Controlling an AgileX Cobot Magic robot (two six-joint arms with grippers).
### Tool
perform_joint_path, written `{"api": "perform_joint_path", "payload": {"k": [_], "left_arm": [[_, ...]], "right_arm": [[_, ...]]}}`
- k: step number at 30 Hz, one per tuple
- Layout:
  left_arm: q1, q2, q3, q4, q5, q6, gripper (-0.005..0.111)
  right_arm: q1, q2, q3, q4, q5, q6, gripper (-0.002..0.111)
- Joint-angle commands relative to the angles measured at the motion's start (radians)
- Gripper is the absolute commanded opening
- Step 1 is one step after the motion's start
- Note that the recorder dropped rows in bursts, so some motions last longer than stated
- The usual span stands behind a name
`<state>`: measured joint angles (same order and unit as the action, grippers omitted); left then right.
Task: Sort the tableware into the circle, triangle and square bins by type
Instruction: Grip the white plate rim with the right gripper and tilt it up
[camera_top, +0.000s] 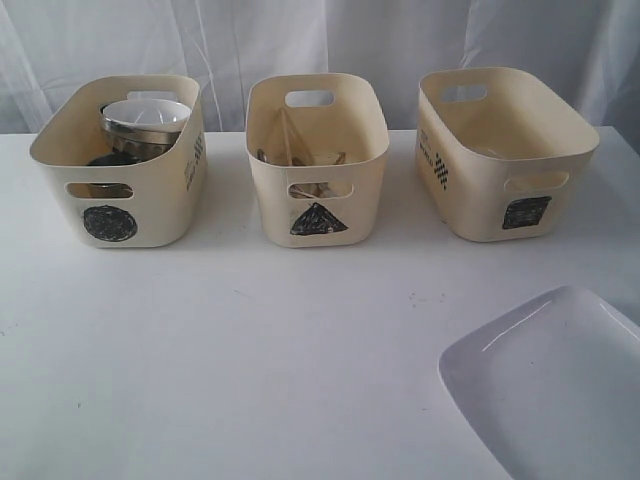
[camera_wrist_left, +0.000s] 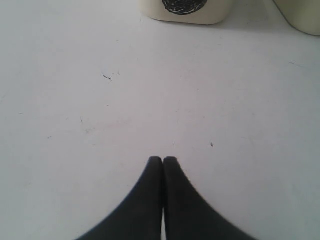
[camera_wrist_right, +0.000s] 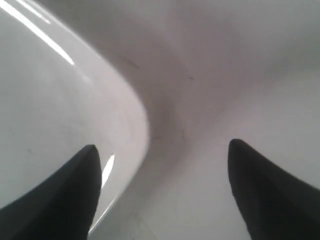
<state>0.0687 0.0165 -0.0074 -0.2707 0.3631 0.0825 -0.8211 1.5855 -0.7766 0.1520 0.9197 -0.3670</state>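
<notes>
Three cream tubs line the back of the table: the circle bin (camera_top: 118, 175) holds a steel bowl (camera_top: 145, 120), the triangle bin (camera_top: 318, 175) holds wooden chopsticks (camera_top: 300, 158) and cutlery, and the square bin (camera_top: 500, 160) shows nothing inside. The large white plate (camera_top: 550, 385) lies at the near right corner. Neither arm shows in the exterior view. My left gripper (camera_wrist_left: 163, 160) is shut and empty above bare table, facing the circle bin (camera_wrist_left: 185, 11). My right gripper (camera_wrist_right: 162, 155) is open, one finger (camera_wrist_right: 75, 190) over the plate's rim (camera_wrist_right: 65, 115), the other finger (camera_wrist_right: 265, 185) over the table.
The white table (camera_top: 250, 350) spreads in front of the bins. A white curtain (camera_top: 300, 40) hangs behind them. A second tub's corner (camera_wrist_left: 302, 15) shows in the left wrist view.
</notes>
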Motion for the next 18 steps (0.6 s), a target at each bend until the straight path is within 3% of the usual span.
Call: {"api": "perform_joint_path", "payload": {"k": [1,11,18], "left_arm": [[0.001,-0.005,0.007,-0.010,0.040,-0.005,0.000],[0.001,-0.005,0.007,-0.010,0.040,-0.005,0.000],[0.001,-0.005,0.007,-0.010,0.040,-0.005,0.000]], "right_arm": [[-0.005,0.066,-0.001,0.021,-0.057,-0.023,0.067],[-0.002,0.184,0.000,0.135,-0.065,-0.085,0.064],[0.058,0.237,0.023,0.190,-0.116,-0.166,0.061]]}}
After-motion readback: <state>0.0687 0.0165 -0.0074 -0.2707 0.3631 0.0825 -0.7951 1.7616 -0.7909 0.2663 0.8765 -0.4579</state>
